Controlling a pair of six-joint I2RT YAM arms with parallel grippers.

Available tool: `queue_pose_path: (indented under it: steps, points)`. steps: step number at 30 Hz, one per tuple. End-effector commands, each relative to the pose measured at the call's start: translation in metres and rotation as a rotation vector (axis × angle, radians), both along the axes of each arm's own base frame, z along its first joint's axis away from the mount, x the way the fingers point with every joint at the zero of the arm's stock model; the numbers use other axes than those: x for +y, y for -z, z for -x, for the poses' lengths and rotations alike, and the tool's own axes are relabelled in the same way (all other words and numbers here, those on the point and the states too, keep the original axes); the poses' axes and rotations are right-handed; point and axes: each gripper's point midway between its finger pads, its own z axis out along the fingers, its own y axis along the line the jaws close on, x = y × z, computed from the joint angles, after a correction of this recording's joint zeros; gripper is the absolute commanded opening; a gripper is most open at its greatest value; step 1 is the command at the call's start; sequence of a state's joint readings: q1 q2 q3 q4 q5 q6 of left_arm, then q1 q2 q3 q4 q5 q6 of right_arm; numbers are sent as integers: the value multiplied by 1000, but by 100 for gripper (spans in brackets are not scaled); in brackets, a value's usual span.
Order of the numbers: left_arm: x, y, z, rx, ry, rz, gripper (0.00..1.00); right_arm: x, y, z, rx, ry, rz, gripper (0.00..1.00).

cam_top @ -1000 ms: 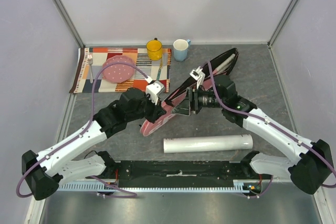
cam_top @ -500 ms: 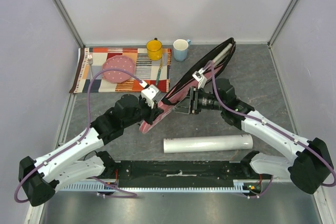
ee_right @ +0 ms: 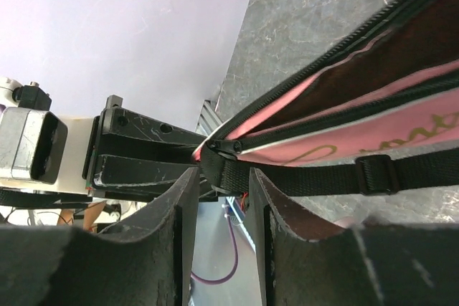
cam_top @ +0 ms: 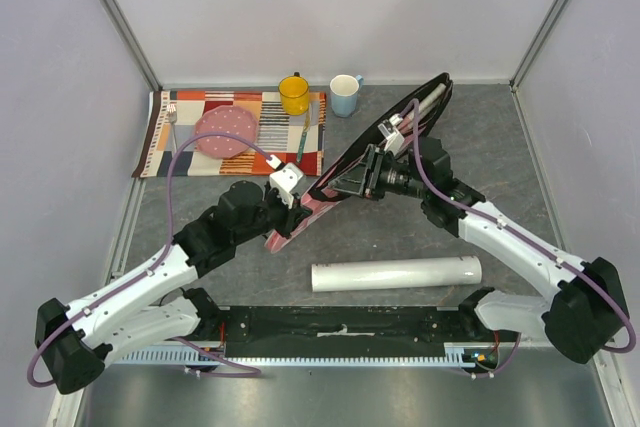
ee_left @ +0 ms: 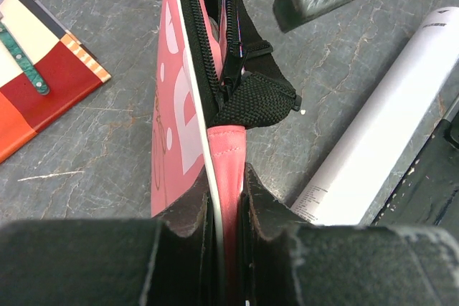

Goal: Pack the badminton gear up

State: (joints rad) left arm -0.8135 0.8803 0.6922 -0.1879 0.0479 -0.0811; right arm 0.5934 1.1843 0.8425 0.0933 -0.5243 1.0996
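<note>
As seen from the top external camera, the pink racket bag (cam_top: 284,239) is held up on its edge, slanting across the desk (cam_top: 520,147) from the middle toward the far right corner. Its near end is clamped in the left hand (cam_top: 292,215), while the right hand (cam_top: 340,187) is set against the bag's side a little farther along. At the far end the bag gapes, and a white racket handle (cam_top: 428,105) is seen inside. A long white tube (cam_top: 395,274) lies flat on the desk near the arm bases, apart from the bag. At the far left a striped placemat (cam_top: 200,105) carries a pink dotted plate (cam_top: 225,132). A yellow mug (cam_top: 294,95) stands at its far right corner, with a blue mug (cam_top: 344,95) just beside it on the bare desk.

In the left wrist view, the left hand's fingers (ee_left: 179,227) are closed tight on the pink end seam of the bag, below the end of the black zipper (ee_left: 204,55) (white lettering is seen on the bag's left face). The white tube runs along the right.

In the right wrist view, the right hand's fingers (ee_right: 172,227) stand narrowly apart on either side of a black webbing strap (ee_right: 315,170) at the bag's zipper end. Whether the pads press on it cannot be told. Above the strap the zipper is seen undone.
</note>
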Motion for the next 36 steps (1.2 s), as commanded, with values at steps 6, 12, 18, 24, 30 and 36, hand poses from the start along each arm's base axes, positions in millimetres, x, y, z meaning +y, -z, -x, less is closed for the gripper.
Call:
queue_pose_path:
  steps: [6,12,18,24,30,36]
  points:
    - [-5,-15,-6,-64,22,18,2,17,-8,-8,-32,-9,-41,37]
    - [-6,-15,-6,-62,28,17,2,21,-7,-9,-33,-22,-39,36]
    - [-7,-13,-6,-58,29,14,2,28,-1,-4,-12,-44,-65,35]
    - [-7,-15,-5,-60,32,18,2,32,-4,-4,-4,-47,-93,31]
    - [-7,-14,-5,-57,32,15,2,34,2,-2,13,-53,-103,30]
    - [-8,-15,-4,-56,36,18,2,35,7,-5,15,-48,-93,28]
